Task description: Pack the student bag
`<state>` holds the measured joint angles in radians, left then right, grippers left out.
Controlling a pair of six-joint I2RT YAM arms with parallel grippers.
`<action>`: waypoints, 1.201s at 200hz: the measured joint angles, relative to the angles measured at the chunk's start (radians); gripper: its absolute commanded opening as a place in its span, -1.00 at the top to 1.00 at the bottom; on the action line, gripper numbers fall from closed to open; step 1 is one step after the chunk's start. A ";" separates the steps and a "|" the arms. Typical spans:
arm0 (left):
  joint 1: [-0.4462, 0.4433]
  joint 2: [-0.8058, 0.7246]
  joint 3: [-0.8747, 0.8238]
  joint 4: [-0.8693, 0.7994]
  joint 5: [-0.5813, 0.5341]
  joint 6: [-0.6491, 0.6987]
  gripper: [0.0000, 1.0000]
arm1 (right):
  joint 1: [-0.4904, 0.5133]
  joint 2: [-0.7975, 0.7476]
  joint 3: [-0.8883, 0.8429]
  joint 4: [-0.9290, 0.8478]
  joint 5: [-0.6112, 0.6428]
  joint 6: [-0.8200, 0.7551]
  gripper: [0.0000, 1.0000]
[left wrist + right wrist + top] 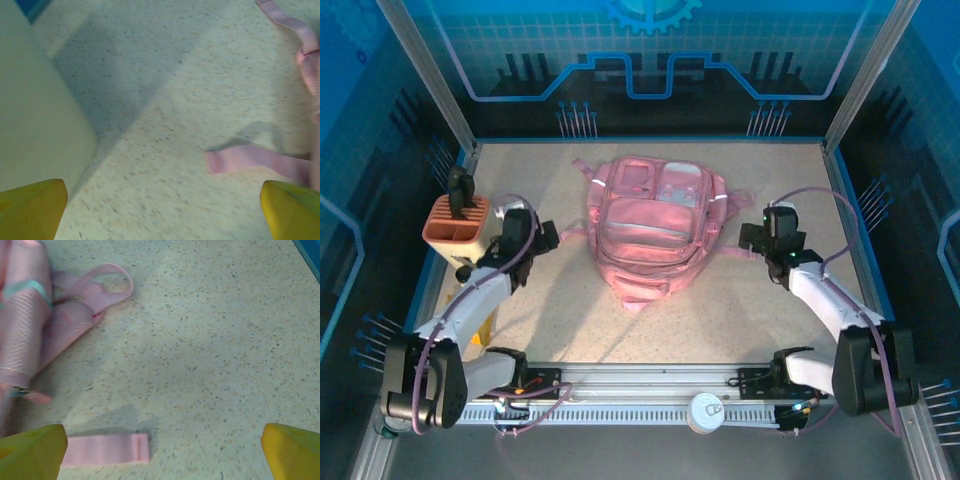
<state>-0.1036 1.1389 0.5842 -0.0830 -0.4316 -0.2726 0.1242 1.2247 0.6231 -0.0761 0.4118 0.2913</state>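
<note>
The student bag is cut off at the right wrist view's left edge.

A speckled beige tabletop sits inside blue printed wall panels, with a gear emblem at twelve o'clock and aluminium posts at ten and two.

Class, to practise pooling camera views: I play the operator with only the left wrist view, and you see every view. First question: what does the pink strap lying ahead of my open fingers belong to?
Observer: The student bag, a pink backpack lying mid-table between both arms.
Operator: Anything on my other side?
Observer: A salmon-orange pen holder stands just left of the left gripper.
Operator: And the other arm?
Observer: The right gripper is open and empty at the bag's right, near a loose strap end.
</note>
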 measured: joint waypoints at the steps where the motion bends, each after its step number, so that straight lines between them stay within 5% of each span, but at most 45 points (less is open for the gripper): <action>1: 0.001 -0.002 -0.013 0.015 -0.001 0.007 -0.99 | -0.002 0.005 -0.007 0.012 0.000 -0.005 -0.99; 41: 0.014 0.032 -0.255 0.452 0.043 0.146 -0.98 | -0.014 0.122 -0.169 0.395 -0.072 -0.130 -0.99; 92: 0.024 0.269 -0.267 0.858 0.166 0.248 -0.99 | -0.021 0.275 -0.237 0.839 -0.245 -0.267 -0.99; 117: 0.055 0.384 -0.267 1.004 0.256 0.275 -0.99 | -0.033 0.316 -0.248 0.881 -0.287 -0.278 -0.99; 240: 0.090 0.414 -0.214 0.990 0.326 0.275 -0.98 | -0.053 0.316 -0.244 0.931 -0.317 -0.289 -0.99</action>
<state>-0.0139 1.5532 0.3698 0.9070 -0.1059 0.0021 0.0715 1.5406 0.3794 0.8551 0.0952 0.0021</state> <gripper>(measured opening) 0.992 0.996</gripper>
